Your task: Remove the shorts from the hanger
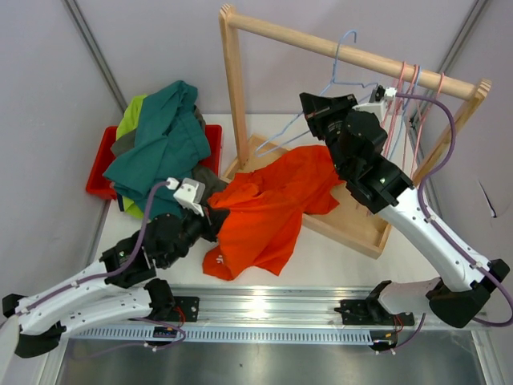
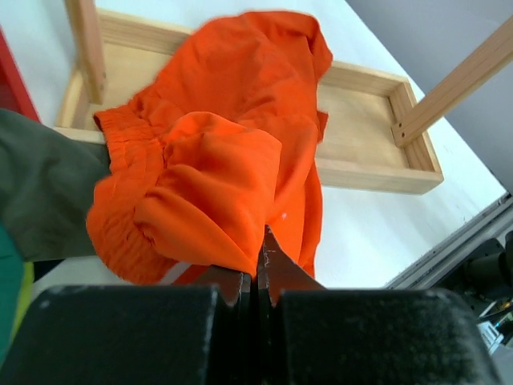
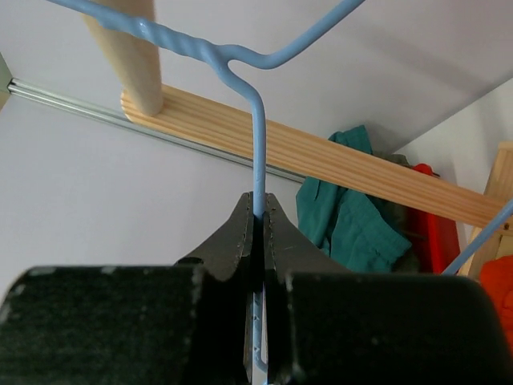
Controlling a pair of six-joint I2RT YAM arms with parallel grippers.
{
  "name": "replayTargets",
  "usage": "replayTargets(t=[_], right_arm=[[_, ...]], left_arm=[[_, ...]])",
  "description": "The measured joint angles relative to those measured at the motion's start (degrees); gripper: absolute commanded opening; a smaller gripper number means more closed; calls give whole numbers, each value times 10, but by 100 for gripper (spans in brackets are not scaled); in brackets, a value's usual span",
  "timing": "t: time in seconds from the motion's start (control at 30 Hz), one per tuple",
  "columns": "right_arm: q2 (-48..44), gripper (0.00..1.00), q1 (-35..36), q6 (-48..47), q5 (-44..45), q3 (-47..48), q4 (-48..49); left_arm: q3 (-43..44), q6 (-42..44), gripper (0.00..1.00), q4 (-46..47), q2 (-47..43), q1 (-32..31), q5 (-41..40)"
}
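Observation:
The orange shorts [image 1: 272, 204] lie crumpled across the table and the front of the wooden rack's base tray [image 1: 361, 228]. My left gripper [image 1: 212, 215] is shut on a fold of them, which the left wrist view shows pinched between the jaws [image 2: 260, 249] with the orange shorts [image 2: 232, 152] spread beyond. My right gripper [image 1: 314, 104] is shut on one shoulder of a blue wire hanger [image 1: 337, 68] under the rail; in the right wrist view the hanger [image 3: 256, 136] runs up from the gripper [image 3: 258, 204]. I cannot tell whether the hanger's lower wires touch the shorts.
A red bin [image 1: 100, 172] at the left holds piled teal shorts [image 1: 164, 140], lime green shorts [image 1: 132, 112] and dark grey shorts [image 1: 207, 178]. No navy pair shows. Several bare pink and blue hangers [image 1: 401, 92] hang at the right of the rail [image 1: 361, 56].

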Motion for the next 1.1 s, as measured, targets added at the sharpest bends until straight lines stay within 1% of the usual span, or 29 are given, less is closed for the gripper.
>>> replayTargets(t=[0.2, 0.27, 0.3, 0.33, 0.37, 0.4, 0.47, 0.5, 0.6, 0.7, 0.83, 0.97, 1.1], right_arm=[[-33, 0, 4, 23, -6, -61, -7], [-42, 22, 9, 27, -4, -73, -8], [-46, 35, 12, 28, -2, -76, -9], [-51, 60, 16, 27, 0, -78, -12], [-56, 69, 23, 26, 3, -78, -16], [-61, 81, 31, 19, 10, -78, -20], [-69, 89, 50, 8, 24, -78, -34], [-73, 95, 61, 3, 35, -78, -43], [-81, 99, 92, -10, 67, -75, -71], [-91, 100, 123, -21, 108, -74, -110], [-118, 99, 165, -30, 170, -73, -171], [-155, 99, 223, -34, 229, -72, -224], [-189, 98, 298, -42, 284, -71, -263]], left_arm=[[109, 36, 0, -52, 20, 0, -32], [141, 50, 0, -58, 30, 0, -41], [153, 57, 0, -62, 36, 0, -46], [165, 64, 0, -68, 42, 0, -50], [173, 71, 0, -73, 48, 0, -54], [182, 77, 0, -78, 54, 0, -57], [199, 90, 0, -92, 64, 2, -65], [207, 96, 0, -98, 69, 3, -68], [232, 112, 0, -118, 84, 9, -77], [259, 126, 0, -140, 92, 26, -80], [308, 146, 0, -169, 106, 67, -79], [381, 173, 0, -200, 142, 128, -72], [478, 213, 0, -213, 192, 220, -63]])
